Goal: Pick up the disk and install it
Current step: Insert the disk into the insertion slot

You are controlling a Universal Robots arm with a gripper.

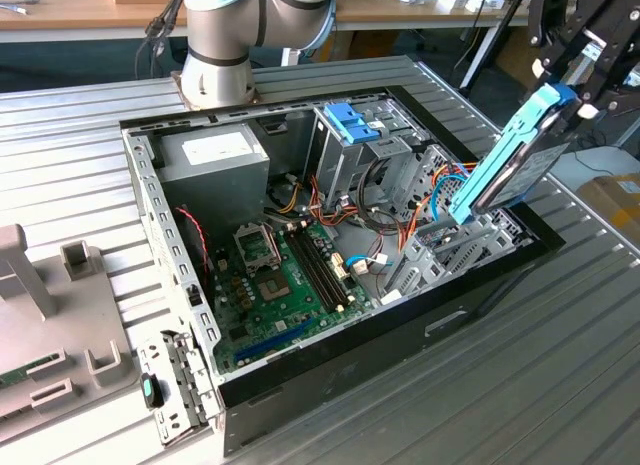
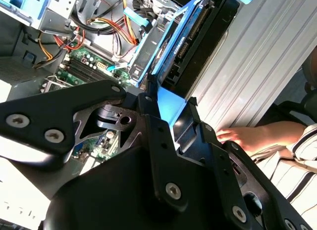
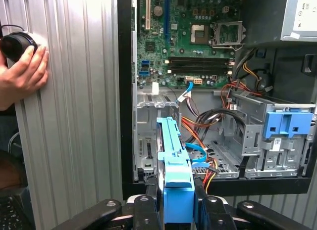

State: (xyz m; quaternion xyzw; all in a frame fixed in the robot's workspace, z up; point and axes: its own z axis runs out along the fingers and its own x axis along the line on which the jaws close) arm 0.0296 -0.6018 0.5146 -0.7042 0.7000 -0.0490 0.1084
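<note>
Hanging tilted over the open computer case (image 1: 150, 195), the disk (image 1: 510, 165) is gripped at its upper end by the closed gripper (image 1: 568, 90), seemingly so that its lower edge is lined up with the bay (image 1: 455, 247) beneath.

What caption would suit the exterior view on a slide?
The claw holds the blue-framed disk tilted over the open computer case.
</note>
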